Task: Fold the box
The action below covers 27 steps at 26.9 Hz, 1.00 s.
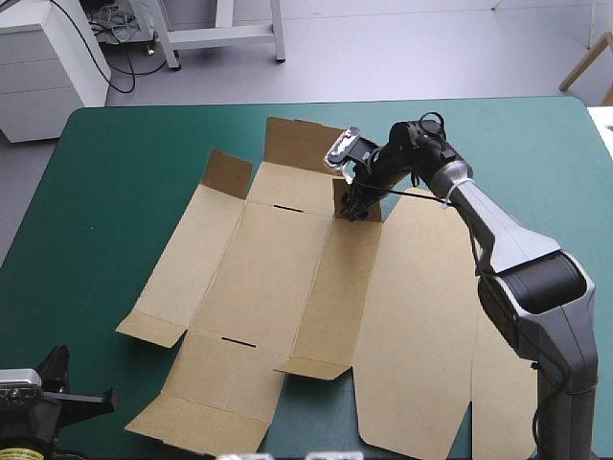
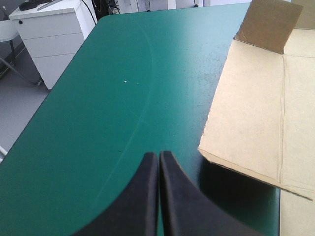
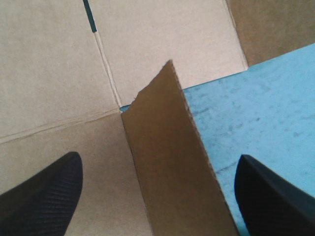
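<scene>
The table [image 1: 124,163] carries one thing only, the box [image 1: 278,278], a single cut sheet of brown board lying open on the teal-green cover [image 2: 123,98]. It reaches from the table's left-middle to the near right corner. The sheet sits askew to the table's edges: its long axis runs across the table from left to near right, and its creases slant from the far edge down toward the near left. Two short dark slots [image 1: 287,207] [image 1: 238,341] show in the board. Along the far edge three flaps stand up: a small one at the left [image 1: 228,174], a wider one at the back [image 1: 299,142], and a narrow flap [image 3: 165,128] farther right. The right gripper [image 3: 158,158] is at this narrow flap, its black fingers [image 3: 44,191] spread wide, one on either side of the raised board and neither touching it. The right arm [image 1: 508,249] crosses above the sheet's right part and hides a strip of it. The left gripper [image 2: 158,156] has its fingers pressed together in a point over bare cover by the near left corner. It is clear of the box, whose nearest corner [image 2: 216,152] is lifted slightly off the cover.
</scene>
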Tool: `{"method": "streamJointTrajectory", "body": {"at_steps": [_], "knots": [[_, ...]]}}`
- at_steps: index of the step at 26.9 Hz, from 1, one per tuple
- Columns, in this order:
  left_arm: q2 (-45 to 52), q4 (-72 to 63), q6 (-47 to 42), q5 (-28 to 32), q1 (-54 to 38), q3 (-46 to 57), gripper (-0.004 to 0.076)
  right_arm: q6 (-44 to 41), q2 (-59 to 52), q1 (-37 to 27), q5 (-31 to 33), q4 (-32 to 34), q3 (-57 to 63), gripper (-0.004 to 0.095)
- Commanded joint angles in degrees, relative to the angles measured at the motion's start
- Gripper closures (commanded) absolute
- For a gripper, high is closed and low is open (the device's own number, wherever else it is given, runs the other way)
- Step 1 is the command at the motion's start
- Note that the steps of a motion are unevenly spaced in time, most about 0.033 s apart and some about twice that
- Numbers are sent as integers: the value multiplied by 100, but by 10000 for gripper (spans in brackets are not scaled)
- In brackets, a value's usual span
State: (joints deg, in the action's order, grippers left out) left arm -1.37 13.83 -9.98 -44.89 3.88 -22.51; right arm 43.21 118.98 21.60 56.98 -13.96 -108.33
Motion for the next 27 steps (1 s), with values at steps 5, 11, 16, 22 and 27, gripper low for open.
{"method": "streamJointTrajectory", "body": {"at_steps": [5,11,16,22,27], "knots": [[-78,19,-65,415,3,-124,734,214,-271,35,65,157,-207,420],[-78,19,-65,446,3,-112,734,349,-263,35,138,130,-207,919],[-78,19,-65,446,3,-112,734,1009,-263,35,358,118,-207,927],[-78,19,-65,446,3,-112,734,2178,-263,158,283,185,-216,928],[-78,19,-65,446,3,-112,734,2378,-263,648,-206,199,-219,928]]}}
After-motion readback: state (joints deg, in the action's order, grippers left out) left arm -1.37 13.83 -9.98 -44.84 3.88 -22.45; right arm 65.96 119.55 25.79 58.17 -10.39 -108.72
